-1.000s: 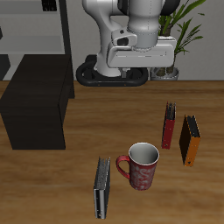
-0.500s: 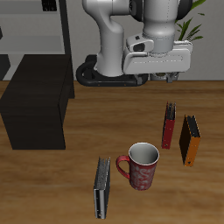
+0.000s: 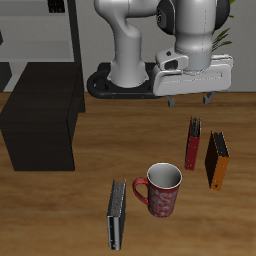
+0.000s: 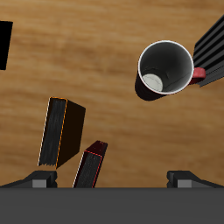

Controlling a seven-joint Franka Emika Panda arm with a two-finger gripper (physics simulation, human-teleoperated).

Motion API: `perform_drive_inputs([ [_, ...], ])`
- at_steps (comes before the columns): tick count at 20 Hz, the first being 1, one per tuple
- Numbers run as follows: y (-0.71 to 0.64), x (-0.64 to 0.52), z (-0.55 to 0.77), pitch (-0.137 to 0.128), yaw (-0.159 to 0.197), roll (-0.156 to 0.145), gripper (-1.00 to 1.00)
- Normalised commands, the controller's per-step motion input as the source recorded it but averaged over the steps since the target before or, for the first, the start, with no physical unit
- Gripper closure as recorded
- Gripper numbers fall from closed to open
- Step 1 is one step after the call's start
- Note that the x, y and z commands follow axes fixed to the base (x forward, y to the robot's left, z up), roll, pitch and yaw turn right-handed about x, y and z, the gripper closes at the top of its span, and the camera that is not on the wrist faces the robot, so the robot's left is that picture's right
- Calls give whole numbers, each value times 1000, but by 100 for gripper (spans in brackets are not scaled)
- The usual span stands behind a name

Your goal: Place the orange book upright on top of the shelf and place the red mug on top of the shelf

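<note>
Hovering wide open, the claw [image 3: 192, 99] hangs above the table just short of the books.

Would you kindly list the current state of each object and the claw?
orange book: upright on the table, not gripped
red mug: upright, empty, on the table
slim red book: standing on the table
grey book: on the table
shelf: top bare
claw: open, holding nothing

Wood-grain table [image 3: 60, 210], glossy speckled red mug [image 3: 163, 190], matt black shelf [image 3: 40, 125].

exterior view looks down from the front; wrist view looks straight down; both share the red mug [image 3: 162, 190] [image 4: 166, 67].
</note>
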Motion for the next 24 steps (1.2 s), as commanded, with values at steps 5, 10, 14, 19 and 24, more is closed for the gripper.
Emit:
perform_drive_inputs([
  [5,229,135,-126,13,-8,23,-100],
  [10,221,78,-89,-19,30,17,-100],
  [14,154,125,-155,9,13,-19,-100],
  [19,220,-41,-166,-3,21,3,-100],
  [24,225,-36,-140,-8,4,11,-100],
])
